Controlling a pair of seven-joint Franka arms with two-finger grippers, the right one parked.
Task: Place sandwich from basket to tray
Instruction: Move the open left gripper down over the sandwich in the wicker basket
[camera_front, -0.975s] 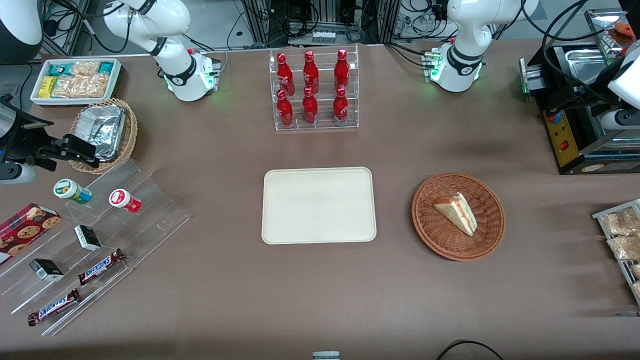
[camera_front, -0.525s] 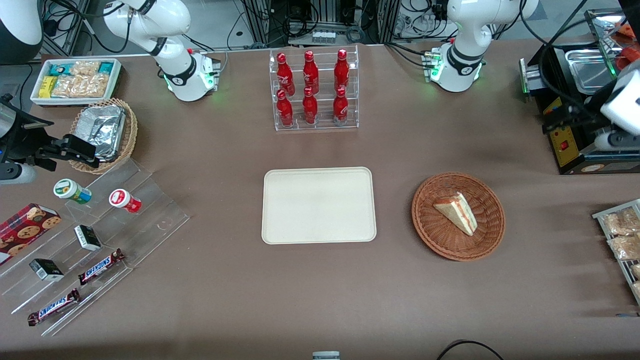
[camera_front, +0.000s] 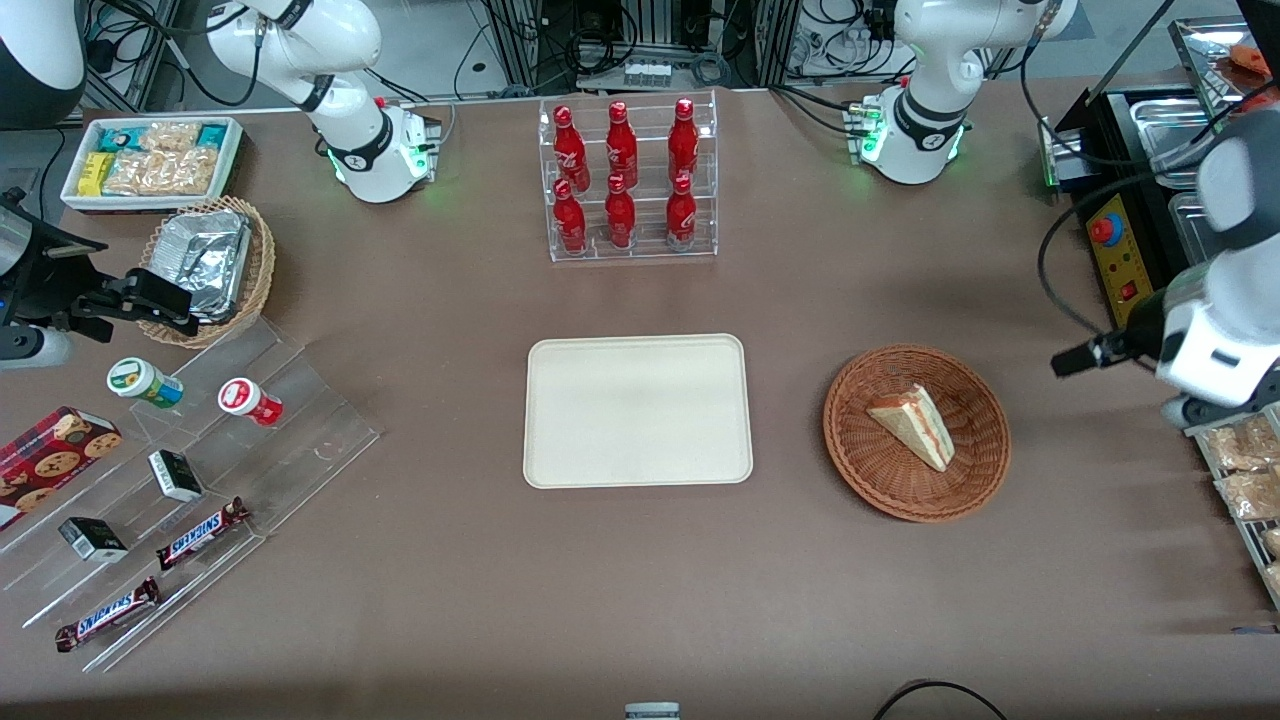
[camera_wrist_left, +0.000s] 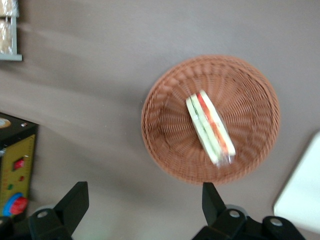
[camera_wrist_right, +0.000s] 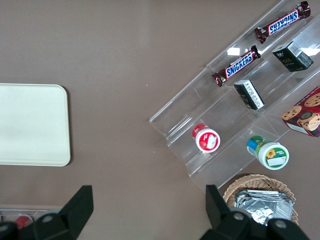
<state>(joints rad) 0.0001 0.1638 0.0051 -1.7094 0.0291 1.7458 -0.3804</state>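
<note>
The sandwich (camera_front: 912, 427), a white-bread wedge with red, orange and green layers, lies in the round reddish-brown wicker basket (camera_front: 850, 450). The cream-white tray (camera_front: 638, 410) sits bare beside the basket, toward the parked arm's end. My left gripper (camera_front: 1075, 358) hangs above the table beside the basket, toward the working arm's end, apart from it. In the left wrist view the gripper (camera_wrist_left: 142, 200) is open and empty, with the basket (camera_wrist_left: 160, 145), the sandwich (camera_wrist_left: 210, 127) and a corner of the tray (camera_wrist_left: 302, 195) in sight.
A clear rack of red bottles (camera_front: 627, 180) stands farther from the camera than the tray. A black control box (camera_front: 1125, 260) and a rack of snack packets (camera_front: 1240, 470) lie at the working arm's end. A stepped acrylic display (camera_front: 190, 470) and foil basket (camera_front: 210, 265) lie at the parked arm's end.
My left arm has swung from over the black control box toward the camera and the basket. The sandwich, basket and tray have not moved.
</note>
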